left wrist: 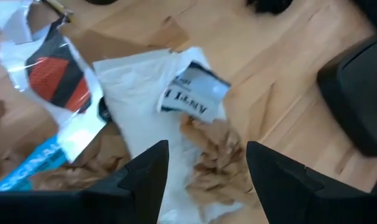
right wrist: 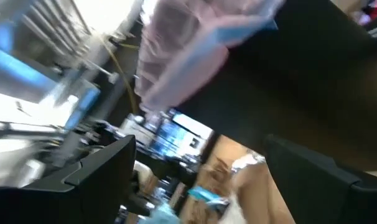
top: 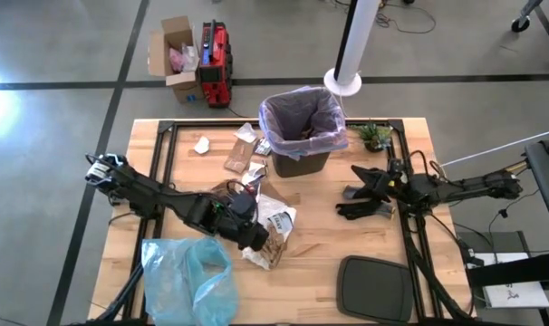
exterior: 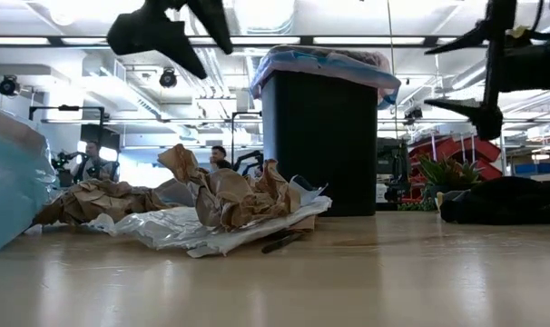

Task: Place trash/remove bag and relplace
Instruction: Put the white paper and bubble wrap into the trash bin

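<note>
The black bin (top: 303,158) stands at the table's far edge, lined with the pale lavender bag (top: 302,113), whose rim folds over the bin's top (exterior: 325,65). Trash lies in a heap left of the bin: crumpled brown paper (left wrist: 216,165), white wrappers (left wrist: 145,87) and scraps (top: 238,156). My left gripper (top: 259,239) hangs open above the heap's near end, its fingers (left wrist: 148,180) on either side of the brown paper and clear of it (exterior: 166,27). My right gripper (top: 361,190) stands open right of the bin, pointing level at it (right wrist: 201,168).
A light-blue plastic bag (top: 188,282) lies at the near left corner. A black lid (top: 374,288) lies near the front right. A dark lump (exterior: 506,200) lies under my right gripper. A small plant (top: 374,136) stands right of the bin.
</note>
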You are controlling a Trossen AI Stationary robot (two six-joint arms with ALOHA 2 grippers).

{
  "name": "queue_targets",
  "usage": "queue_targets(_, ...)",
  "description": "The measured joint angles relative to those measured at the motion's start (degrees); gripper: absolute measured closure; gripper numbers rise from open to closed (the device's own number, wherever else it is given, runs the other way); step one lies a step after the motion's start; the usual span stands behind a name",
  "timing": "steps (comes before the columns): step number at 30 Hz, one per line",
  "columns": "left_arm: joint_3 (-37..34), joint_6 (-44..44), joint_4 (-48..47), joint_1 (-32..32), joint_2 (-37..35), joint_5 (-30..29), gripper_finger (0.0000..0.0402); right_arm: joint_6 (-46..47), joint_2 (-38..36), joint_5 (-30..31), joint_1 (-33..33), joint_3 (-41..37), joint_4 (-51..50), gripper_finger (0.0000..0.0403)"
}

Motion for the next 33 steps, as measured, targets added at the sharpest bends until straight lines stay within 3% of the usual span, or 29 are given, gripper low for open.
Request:
queue_targets(5,-1.36,0.77,-1.83,-0.55,-0.04,-0.05,0.0204,-4.00,11.81,1.13,0.15,6.63,0.29,0.0064)
queue_targets(11,-4.91,6.04,-0.46,-2.54,-0.04,-0.07,0.0203,-8.51,28.42,-5.05,3.35,14.76,0.32,0.0064)
queue_targets(15,-8.31,9.17,1.98,-4.55,-0.04,-0.54,0.0196,-8.54,38.78,-5.76,7.52,18.68,0.13,0.0064)
queue_targets(26,-21.71,14.13,28.81,-7.66,0.20,-0.62,0.0186,1.25,65.53,-5.84,13.08,28.44,0.34,0.0064)
queue_targets(33,-27.03,15.07,33.84,-7.86,0.20,-0.56,0.0201,2.56,77.82,-8.72,13.11,35.42,0.22,0.0064)
